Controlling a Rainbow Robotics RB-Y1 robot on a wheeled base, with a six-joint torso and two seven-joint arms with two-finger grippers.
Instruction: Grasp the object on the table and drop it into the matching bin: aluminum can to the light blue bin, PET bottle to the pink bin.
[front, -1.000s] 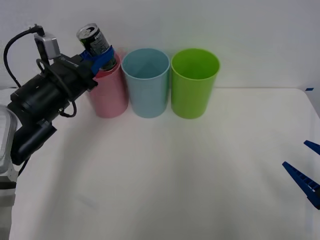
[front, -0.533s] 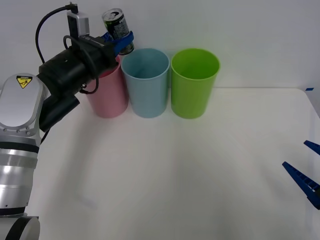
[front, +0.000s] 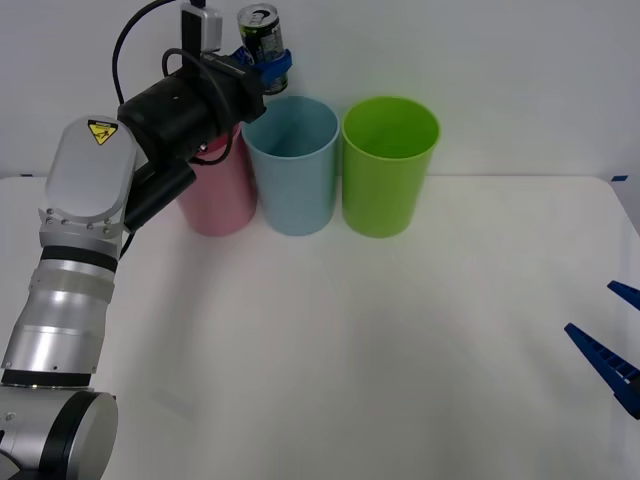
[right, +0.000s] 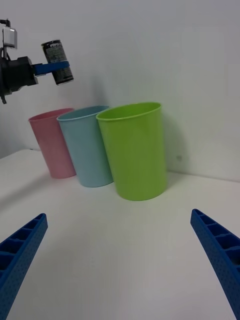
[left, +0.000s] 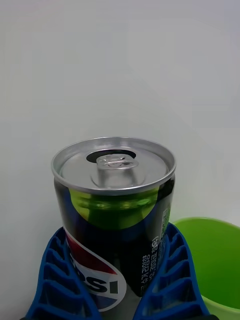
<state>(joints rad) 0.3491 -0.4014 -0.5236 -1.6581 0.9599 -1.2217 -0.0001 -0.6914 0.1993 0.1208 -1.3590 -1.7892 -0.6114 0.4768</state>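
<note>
The left gripper (front: 266, 62) is raised at the far left of the scene, its blue ribbed fingers (left: 60, 280) pinching the can (front: 262, 34) by its dark printed side. The can is held clear of the table (front: 400, 340), upright or nearly so, pull-tab top upward. In the front view it sits above the far left part of the rim of the light blue bin (front: 292, 165), close to the gap between that bin and the pink bin (front: 215, 190); whether it is squarely over the blue opening cannot be settled from these angles. In the right wrist view the can (right: 57, 55) hangs well above the bins, over the pink bin (right: 52, 142) and the blue bin (right: 85, 145) region. The three bins stand upright in a row at the far edge of the table: pink at left, light blue in the middle, green bin (front: 390, 165) at right, each just beside its neighbour. The left wrist view shows the can (left: 117, 220) close up, fingers pressed against both sides, with the green bin's rim (left: 215, 260) below and to one side. The right gripper (front: 610, 345) hovers over the near right edge of the table, well apart from the bins, fingers (right: 22, 250) spread wide and holding nothing.
</note>
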